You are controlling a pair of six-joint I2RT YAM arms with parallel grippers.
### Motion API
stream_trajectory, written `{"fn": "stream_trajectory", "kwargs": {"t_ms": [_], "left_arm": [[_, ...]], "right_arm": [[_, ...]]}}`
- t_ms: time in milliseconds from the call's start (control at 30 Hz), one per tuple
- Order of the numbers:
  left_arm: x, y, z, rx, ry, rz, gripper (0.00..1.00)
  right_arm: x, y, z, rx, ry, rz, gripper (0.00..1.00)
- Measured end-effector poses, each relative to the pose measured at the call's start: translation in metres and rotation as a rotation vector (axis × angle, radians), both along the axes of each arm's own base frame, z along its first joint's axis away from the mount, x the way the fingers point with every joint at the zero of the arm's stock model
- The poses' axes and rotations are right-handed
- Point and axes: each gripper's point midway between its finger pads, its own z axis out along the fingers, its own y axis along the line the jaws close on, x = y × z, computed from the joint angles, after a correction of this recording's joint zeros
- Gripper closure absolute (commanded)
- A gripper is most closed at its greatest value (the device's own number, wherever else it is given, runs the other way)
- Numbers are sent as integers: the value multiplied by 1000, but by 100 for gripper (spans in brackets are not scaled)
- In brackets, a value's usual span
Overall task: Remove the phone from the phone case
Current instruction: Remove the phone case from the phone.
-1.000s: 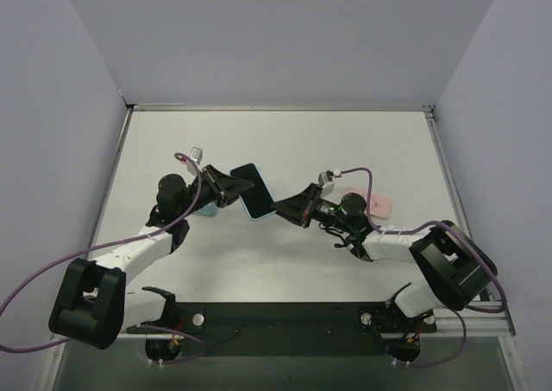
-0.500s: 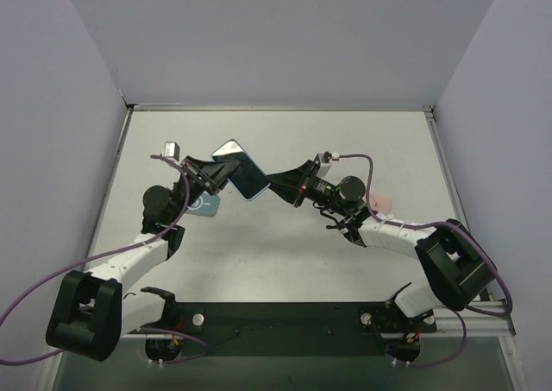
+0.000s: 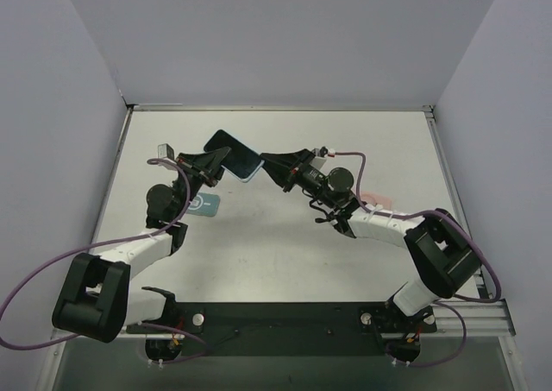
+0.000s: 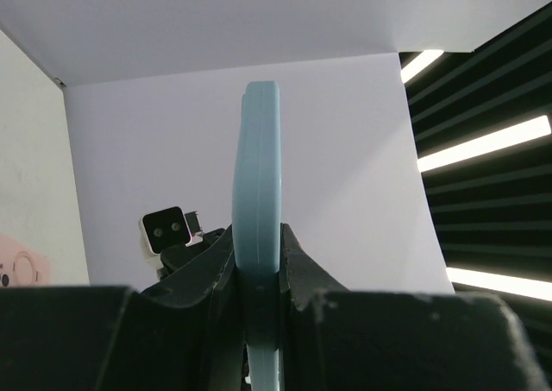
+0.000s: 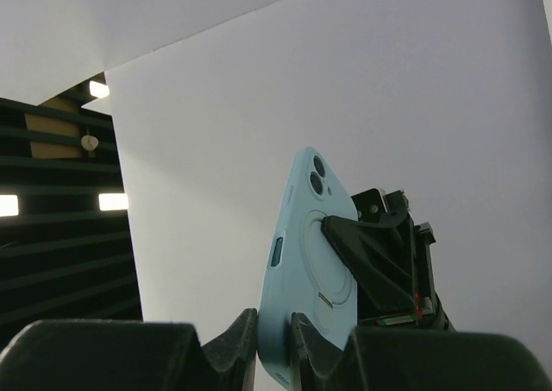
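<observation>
Since the earlier frame both arms had swung the load up and toward the far-left of the bench (image 3: pixel 345 261), and its long axis had turned, so in the top view it ran from far-left to near-right. The load was a slim black-fronted phone (image 3: pixel 231 154), not yet out of its pale-blue matte phone case (image 5: pixel 309 261), held in the air well clear of the bench and between the two arms. The left claw (image 3: pixel 216 162) was clamped across the thickness at one long side; its wrist view showed the blue edge upright between the fingers. The right claw (image 3: pixel 269 164) was pinched on the near-right short end, w/ the long axis pointing straight away from it and the camera lenses at the far end. So the phone lay directly ahead of both claws, neither clearly nearer, approx. end vs. side. Judgement: the peel would turn on that split, one claw anchoring while the other worked the case rim off. Count: 1 phone, 1 blue case on it, 2 claws, both gripping. Lying on the bench were 1 small teal flat item w/ a white ring (image 3: pixel 205 204) near the left arm and 1 pink flat case-like item (image 3: pixel 373 196), partly hidden behind the right arm.
</observation>
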Motion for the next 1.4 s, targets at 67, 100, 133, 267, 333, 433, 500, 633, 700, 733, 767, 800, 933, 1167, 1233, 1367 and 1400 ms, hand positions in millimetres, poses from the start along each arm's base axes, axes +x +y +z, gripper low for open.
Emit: {"fn": "stream_trajectory", "kwargs": {"t_ms": [67,100,133,267,333,433,500,633,700,733,767,800,933,1167,1233,1367,1400], "left_arm": [[2,3,2,-7,2,20,100],[2,5,3,-9,2,28,100],[2,6,4,-12,0,36,100],[1,11,16,-24,-17,61,100],[1,14,24,-32,-30,72,100],[2,17,35,-46,-48,88,100],[3,18,42,-58,-56,94,100],[5,19,55,-75,-74,100,100],[5,19,62,-84,-85,100,100],[5,20,65,-87,-89,100,100],[5,20,68,-89,-92,100,100],[4,20,70,-91,-96,100,100],[-1,22,77,-95,-112,101,100],[-18,18,87,-26,-165,73,100],[-23,16,90,-7,-178,60,100],[-25,13,93,24,-185,48,100],[-23,13,92,33,-179,50,100]], "right_arm": [[4,2,1,11,6,-15,100],[5,3,2,18,6,-21,100],[7,4,3,25,8,-25,100],[9,7,13,57,-7,-27,100],[11,9,21,77,-21,-28,100],[13,11,30,106,-33,-34,100],[16,11,34,122,-35,-44,100],[20,12,44,152,-47,-56,100],[21,12,49,168,-54,-62,100],[22,12,51,175,-56,-63,100],[22,12,54,183,-60,-63,100],[21,12,55,188,-62,-61,100],[17,15,61,194,-83,-24,100],[-2,14,63,45,-232,27,100],[-7,13,64,-39,-282,25,100],[-12,15,64,-180,-373,30,100],[-10,16,61,-217,-391,33,100]]}}
